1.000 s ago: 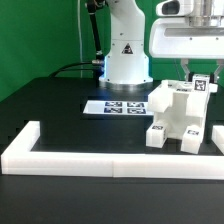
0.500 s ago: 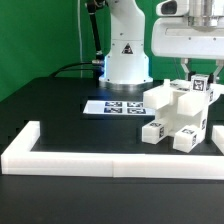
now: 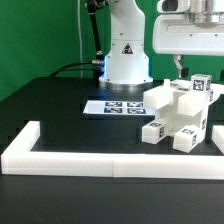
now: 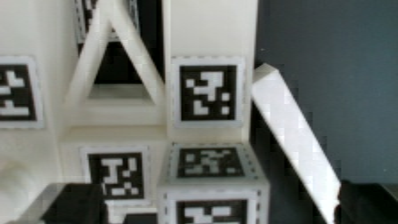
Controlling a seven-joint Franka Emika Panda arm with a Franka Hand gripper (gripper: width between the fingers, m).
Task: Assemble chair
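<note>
The chair (image 3: 180, 118) is a blocky white assembly with black-and-white tags, standing on the black table at the exterior view's right. Its upper tagged post (image 3: 201, 86) rises just under my gripper (image 3: 196, 72). The gripper is open, its dark fingers (image 3: 178, 66) spread to either side of the post top. In the wrist view the chair's tagged blocks (image 4: 208, 95) fill the left and middle of the picture. My gripper (image 4: 210, 205) straddles a tagged block (image 4: 212, 165), with gaps between the block and the dark fingertips (image 4: 43, 203). A slanted white slab (image 4: 294, 135) lies beside it.
A long low white border wall (image 3: 110, 160) runs along the table's front and turns back at the exterior view's left. The marker board (image 3: 115, 106) lies flat in front of the robot's white base (image 3: 125, 55). Green backdrop behind.
The jaws went from shut on the chair's top post to wide open, letting it go. The chair turned a little on the table, then stayed still.
</note>
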